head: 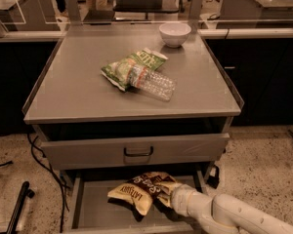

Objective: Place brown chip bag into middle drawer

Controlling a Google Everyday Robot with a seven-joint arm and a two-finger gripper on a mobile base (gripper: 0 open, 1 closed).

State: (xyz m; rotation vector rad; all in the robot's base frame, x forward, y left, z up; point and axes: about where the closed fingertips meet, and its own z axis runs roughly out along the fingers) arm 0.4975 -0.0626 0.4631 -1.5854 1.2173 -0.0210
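Observation:
The brown chip bag (136,191), crinkled dark brown with tan-yellow ends, lies inside the open middle drawer (95,209), slightly right of its centre. My gripper (165,199) is down in the drawer at the bag's right end, at the tip of the white arm (219,213) that comes in from the lower right. The gripper's tip is dark and merges with the bag, so its hold on the bag is not visible.
The grey drawer front with a black handle (137,151) is just above the open drawer. A green chip bag (129,65), a clear water bottle (154,83) and a white bowl (175,33) sit on the cabinet top. Black cables (39,155) and a black pole (17,211) are on the floor at left.

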